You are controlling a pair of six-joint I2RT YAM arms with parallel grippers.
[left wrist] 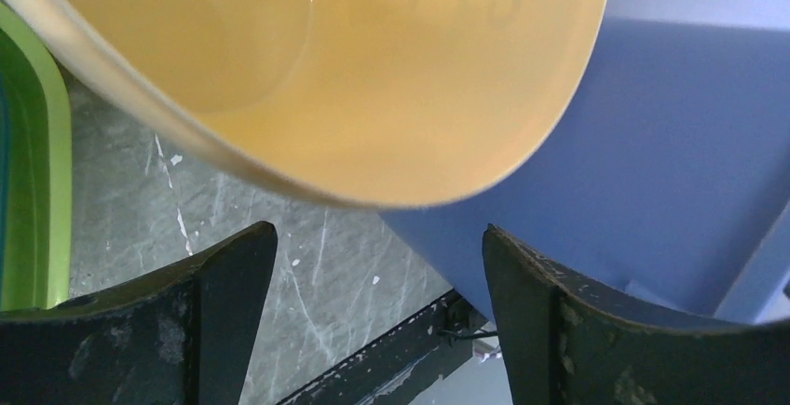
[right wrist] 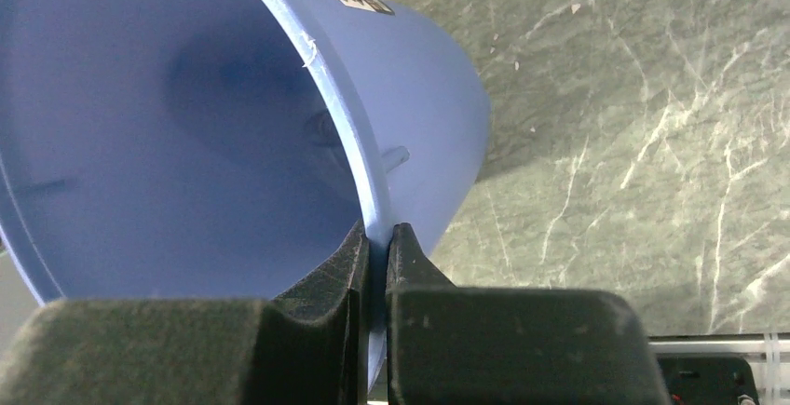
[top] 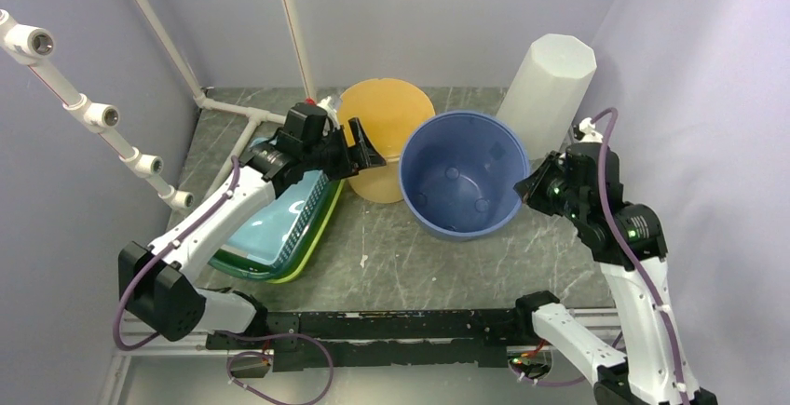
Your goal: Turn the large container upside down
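The large blue container (top: 461, 177) stands tilted on the table, its open mouth facing up and toward the camera. My right gripper (top: 529, 186) is shut on its right rim; the right wrist view shows the rim (right wrist: 335, 116) pinched between my gripper's (right wrist: 377, 233) two fingers. My left gripper (top: 365, 152) is open and empty, held just left of the blue container and at the front of an orange-yellow container (top: 384, 121). In the left wrist view the orange-yellow container (left wrist: 354, 79) fills the top, the blue wall (left wrist: 671, 144) lies right, and my gripper (left wrist: 380, 247) is spread wide.
A tall white faceted container (top: 550, 79) stands at the back right. Stacked teal and green trays (top: 279, 228) lie at the left under my left arm; the green rim also shows in the left wrist view (left wrist: 37, 191). White pipes run along the left wall.
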